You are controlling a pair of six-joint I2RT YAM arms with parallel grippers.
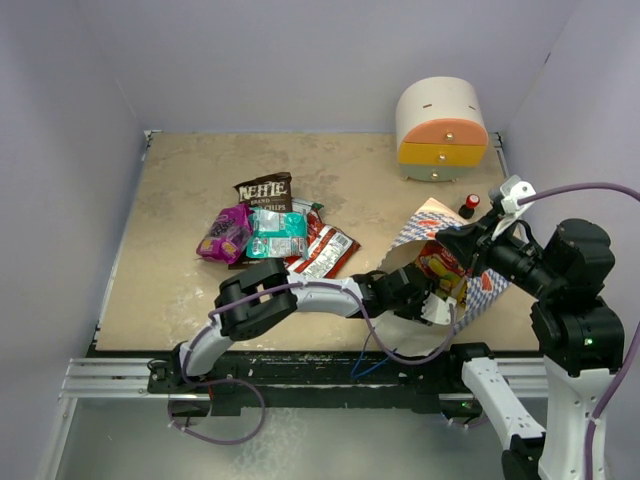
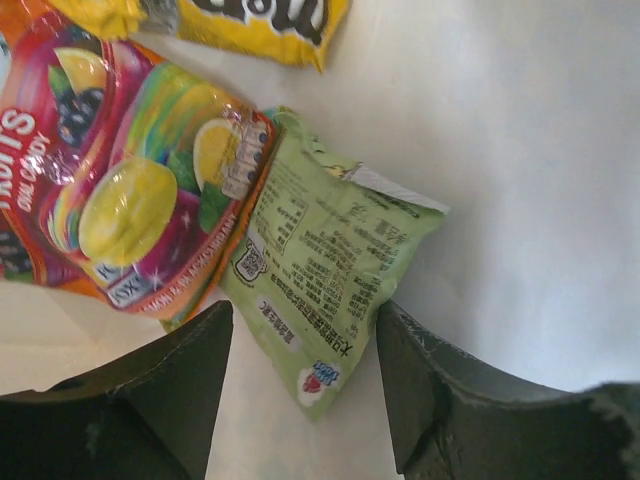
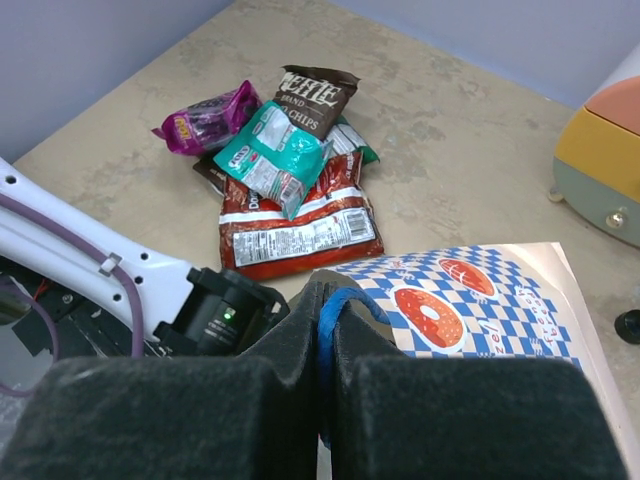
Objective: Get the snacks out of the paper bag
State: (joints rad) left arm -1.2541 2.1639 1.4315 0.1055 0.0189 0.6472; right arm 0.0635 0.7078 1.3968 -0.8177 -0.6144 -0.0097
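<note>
**Left pincer (image 2: 300,390) inside the paper bag (image 1: 492,288).** The jaws are set apart, and the lower end of a green packet (image 2: 325,265) lies between them. Just ahead and to the left of the pincer, a fruit-printed packet (image 2: 130,190) overlaps the green one. A yellow packet (image 2: 265,20) lies farther ahead. The right pincer (image 3: 325,335) is clamped on a blue string handle (image 3: 342,300), by which the bag mouth is held up.

For a clean grasp, the jaws are best advanced a little along the green packet and closed on it alone, so that its neighbour is not dragged out. The handle should be held taut during withdrawal.

Well to the left of the left pincer, outside the bag, a Kettle bag (image 1: 266,190), a teal packet (image 1: 278,235), a magenta packet (image 1: 226,232) and a red-and-white packet (image 1: 325,255) are heaped on the mottled beige surface (image 1: 170,190). Beyond the right pincer stands a domed cabinet (image 1: 440,125). The surface is enclosed by pale lavender walls.
</note>
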